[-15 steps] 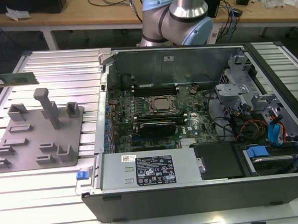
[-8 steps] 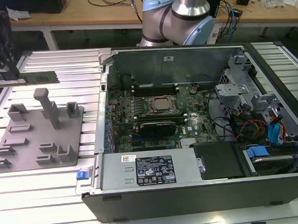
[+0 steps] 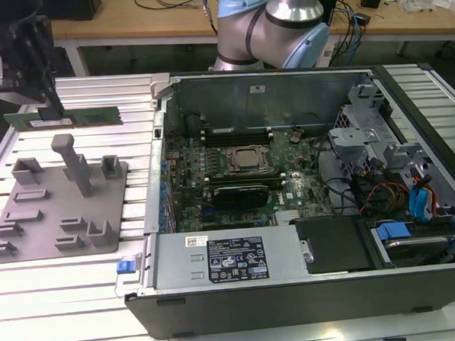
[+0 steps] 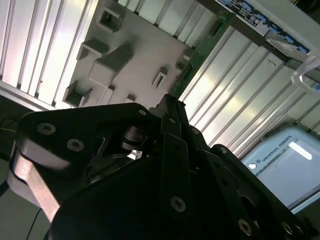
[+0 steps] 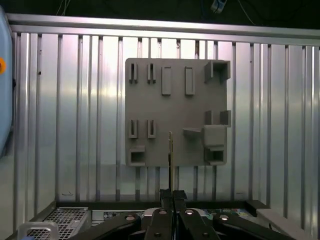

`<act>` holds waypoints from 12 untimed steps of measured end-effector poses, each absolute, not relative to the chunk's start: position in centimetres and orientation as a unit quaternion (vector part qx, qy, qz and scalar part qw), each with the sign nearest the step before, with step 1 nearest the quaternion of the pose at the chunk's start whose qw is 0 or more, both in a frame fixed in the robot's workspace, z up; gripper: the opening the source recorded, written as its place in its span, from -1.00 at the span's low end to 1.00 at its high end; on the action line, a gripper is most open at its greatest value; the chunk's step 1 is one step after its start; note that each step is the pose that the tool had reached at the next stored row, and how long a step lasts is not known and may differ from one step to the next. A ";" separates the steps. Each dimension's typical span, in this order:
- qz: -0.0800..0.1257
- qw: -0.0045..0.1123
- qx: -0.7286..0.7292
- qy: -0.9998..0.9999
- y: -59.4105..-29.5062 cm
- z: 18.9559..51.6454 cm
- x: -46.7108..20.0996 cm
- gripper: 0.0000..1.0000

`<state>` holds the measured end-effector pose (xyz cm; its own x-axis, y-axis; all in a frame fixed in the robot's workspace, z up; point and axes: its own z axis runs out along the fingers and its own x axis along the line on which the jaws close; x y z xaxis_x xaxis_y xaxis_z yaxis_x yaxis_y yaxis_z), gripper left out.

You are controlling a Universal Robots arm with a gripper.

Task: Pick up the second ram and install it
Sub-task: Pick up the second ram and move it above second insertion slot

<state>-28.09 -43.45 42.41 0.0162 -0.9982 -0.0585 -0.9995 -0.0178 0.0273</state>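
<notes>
The second ram (image 3: pixel 80 117), a long green circuit-board stick, hangs level over the far edge of the grey fixture (image 3: pixel 61 202) at the exterior view's left. My gripper (image 3: pixel 50 111) is shut on it near its middle, gripping from above. In the first wrist view the ram (image 5: pixel 171 155) shows edge-on as a thin line running out from my gripper (image 5: pixel 171 196) over the fixture (image 5: pixel 175 105). In the second wrist view the green stick (image 4: pixel 202 52) runs away from the black gripper (image 4: pixel 172 107).
An open computer case (image 3: pixel 166 158) lies on the slatted metal table (image 3: pixel 36 303) at the exterior view's right. Inside it are black memory slots (image 3: pixel 237 137), a processor socket (image 3: pixel 248 160) and a black-topped card (image 3: pixel 248 192). A tall post (image 3: pixel 74 163) rises from the fixture.
</notes>
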 end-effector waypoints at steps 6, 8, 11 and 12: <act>0.030 0.011 -0.713 0.701 -43.4 42.4 -26.0 -0.82; 0.030 0.011 -0.713 0.701 -43.4 42.4 -25.5 -0.82; 0.030 0.011 -0.713 0.701 -43.4 42.4 -24.6 -0.82; 0.030 0.011 -0.713 0.701 -43.5 42.4 -24.4 -0.82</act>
<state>-24.44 -43.45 42.41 0.0163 -0.9981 -0.0586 -0.9995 -0.0179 0.0274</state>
